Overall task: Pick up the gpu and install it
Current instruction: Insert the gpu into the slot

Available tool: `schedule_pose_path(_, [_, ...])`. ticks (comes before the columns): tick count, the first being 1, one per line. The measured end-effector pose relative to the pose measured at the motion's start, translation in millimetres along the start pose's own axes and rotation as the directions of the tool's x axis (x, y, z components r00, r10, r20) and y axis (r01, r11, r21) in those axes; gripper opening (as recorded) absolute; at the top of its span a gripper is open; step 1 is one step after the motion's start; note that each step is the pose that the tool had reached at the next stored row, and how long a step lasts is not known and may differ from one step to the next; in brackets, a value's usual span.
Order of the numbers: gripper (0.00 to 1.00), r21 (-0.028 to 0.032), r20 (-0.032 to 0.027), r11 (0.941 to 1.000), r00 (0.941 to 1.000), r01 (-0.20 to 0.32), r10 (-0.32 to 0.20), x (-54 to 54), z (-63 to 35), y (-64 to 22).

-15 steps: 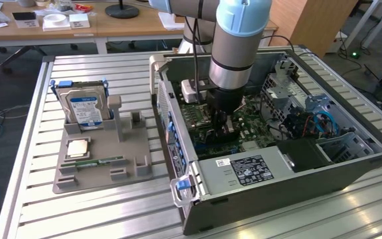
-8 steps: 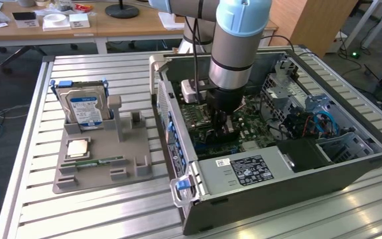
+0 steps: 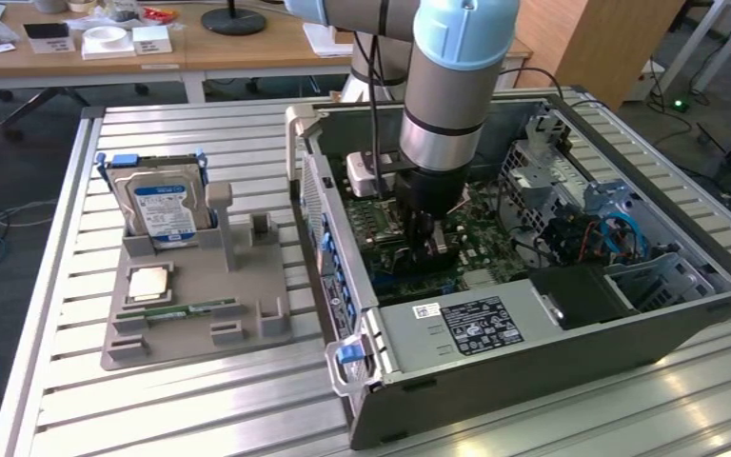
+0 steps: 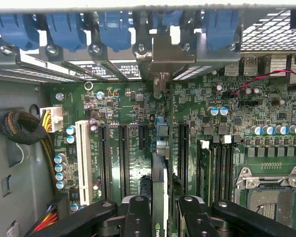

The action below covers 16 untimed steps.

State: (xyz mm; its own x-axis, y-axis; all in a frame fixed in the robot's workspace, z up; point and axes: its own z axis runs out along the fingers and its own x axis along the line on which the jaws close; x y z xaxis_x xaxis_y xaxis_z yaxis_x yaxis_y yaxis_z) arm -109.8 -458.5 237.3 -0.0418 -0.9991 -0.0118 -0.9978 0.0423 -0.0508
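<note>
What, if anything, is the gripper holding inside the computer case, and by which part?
The gripper holds the gpu edge-on, its fingers clamped on the card's two faces at its upper edge, above the motherboard slots.

We see a green motherboard (image 4: 138, 106) crossed by black slots, with one white slot (image 4: 82, 160) beside them. Blue clips (image 4: 113, 29) line the grey metal case (image 3: 531, 352). The gpu (image 4: 159, 197) shows a dark edge between black fingers (image 4: 138, 217). The arm (image 3: 455, 86) is silver with a pale blue cap. On the grey holder (image 3: 201, 324) stands a silver hard drive (image 3: 163, 205) with a blue-and-white label. A red and black wire pair (image 4: 266, 76) runs over the board.
</note>
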Motion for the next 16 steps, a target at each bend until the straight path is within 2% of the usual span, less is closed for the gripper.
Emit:
schedule_pose_path(14, [0.26,0.0000,0.0000,1.0000,1.0000,0.000,0.000,0.0,0.0,0.0])
schedule_pose_path(15, [0.26,-0.0021,0.0007,1.0000,1.0000,-0.001,0.001,-0.1,0.0,0.5])
schedule_pose_path(16, [0.27,-0.0005,0.0006,1.0000,1.0000,-0.001,0.001,-0.1,0.2,0.6])
